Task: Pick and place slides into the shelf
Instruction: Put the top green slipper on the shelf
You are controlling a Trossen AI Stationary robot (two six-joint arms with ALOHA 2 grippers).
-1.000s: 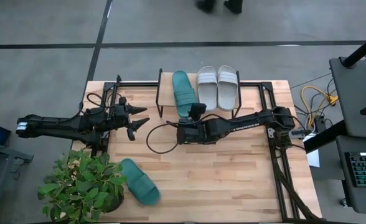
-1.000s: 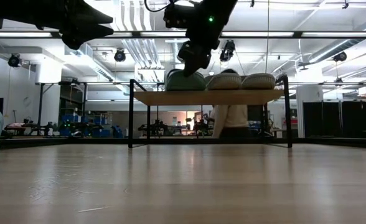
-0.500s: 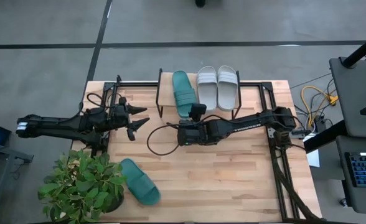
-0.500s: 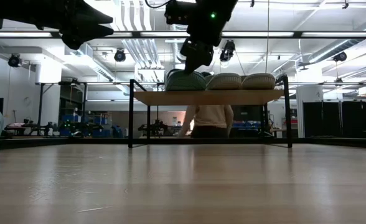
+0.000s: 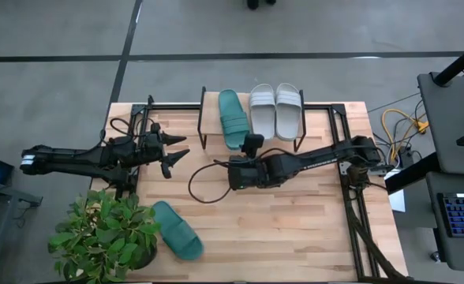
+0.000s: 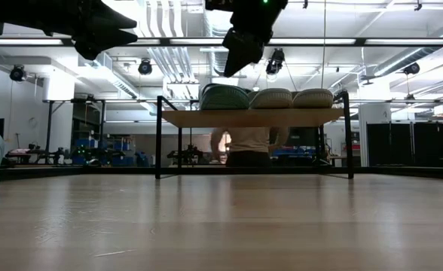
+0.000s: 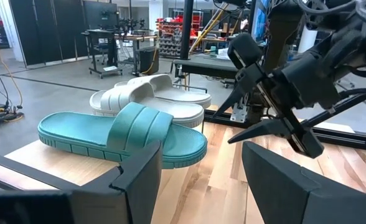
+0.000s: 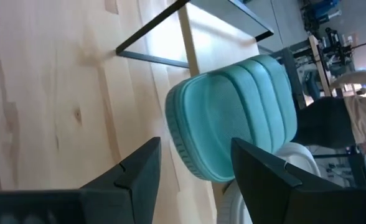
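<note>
Bright, even indoor light is filling every view.
Ceiling strip lamps [image 6: 372, 41] are glaring in the low view, leaving both arms silhouetted; the tabletop [image 6: 221, 222] is showing soft reflections, its nearest part blurring.

- Shelf [image 5: 208, 118]: low wooden board on black legs, carrying one teal slide [image 5: 233, 118] beside two grey slides [image 5: 275, 110].
- Second teal slide [image 5: 177, 240] lies on the table near the plant.
</note>
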